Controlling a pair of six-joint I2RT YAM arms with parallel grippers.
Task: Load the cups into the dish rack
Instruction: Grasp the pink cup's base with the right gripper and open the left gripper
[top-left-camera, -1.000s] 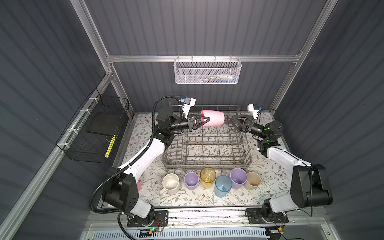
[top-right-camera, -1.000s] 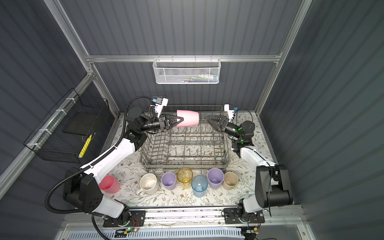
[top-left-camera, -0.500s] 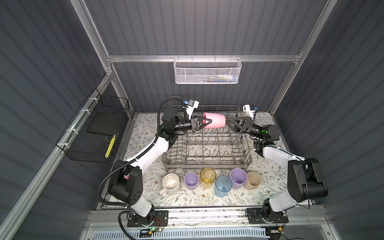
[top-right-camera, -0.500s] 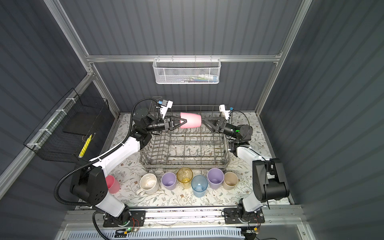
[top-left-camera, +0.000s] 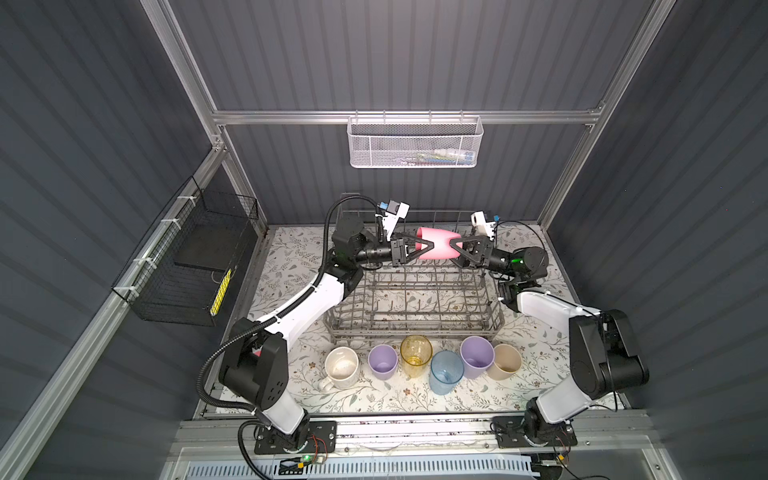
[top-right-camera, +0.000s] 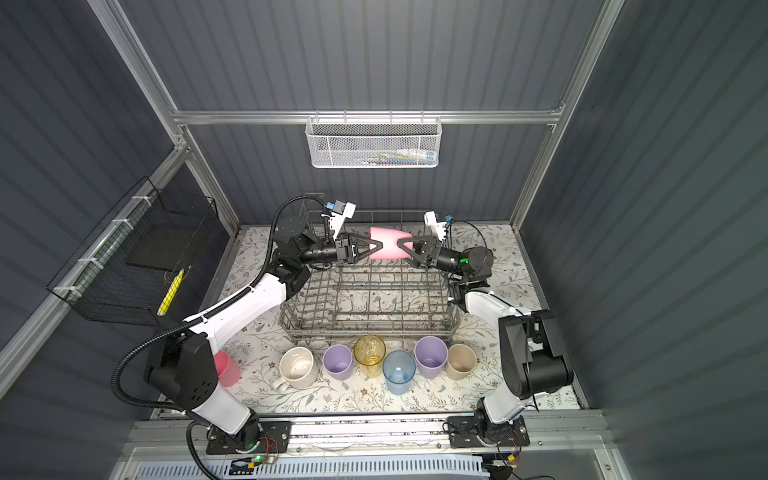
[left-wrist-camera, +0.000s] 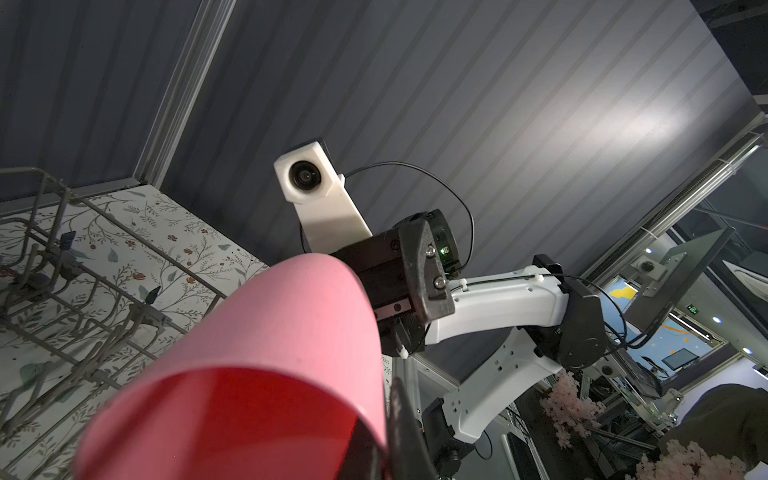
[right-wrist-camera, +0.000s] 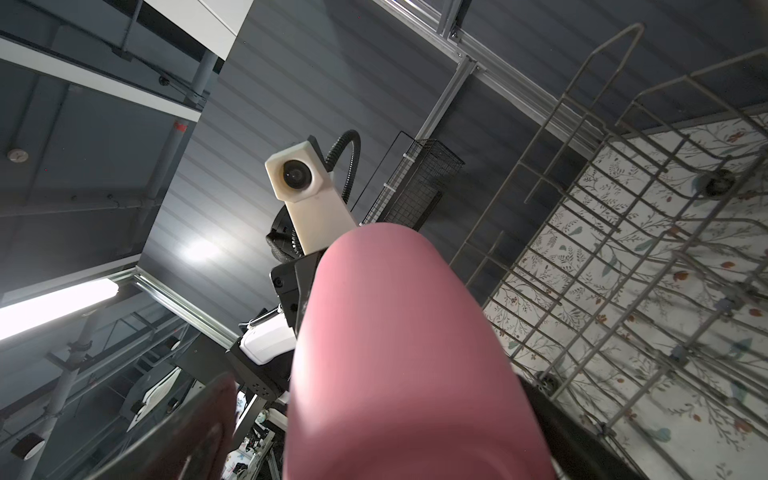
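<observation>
- Floral mat (top-left-camera: 291, 266) covers the table; the dish rack (top-left-camera: 415, 328) sits at its centre, seen in both top views.
- Left gripper (top-left-camera: 430, 245) is clenched on the pink cup (top-left-camera: 436, 249), pinching the wall at the mouth end. The left wrist view looks over the cup (left-wrist-camera: 270, 353) at its open rim.
- Right gripper (top-left-camera: 455, 252) is released: its jaws are spread wide around the cup's base end. The right wrist view shows the cup (right-wrist-camera: 395, 353) between them, with a gap on one side.
- The pink cup lies horizontal in the air over the far part of the rack, between the two grippers and not resting on the tines.
- Row on the mat in front of the rack, all upright: cream mug (top-left-camera: 341, 365), lilac cup (top-left-camera: 383, 362), yellow tumbler (top-left-camera: 415, 355), blue tumbler (top-left-camera: 446, 376), second lilac cup (top-left-camera: 477, 362), beige cup (top-left-camera: 505, 361).
- Second pink cup (top-right-camera: 227, 369) stands beside the left arm base (top-right-camera: 183, 374), partly hidden by it.
</observation>
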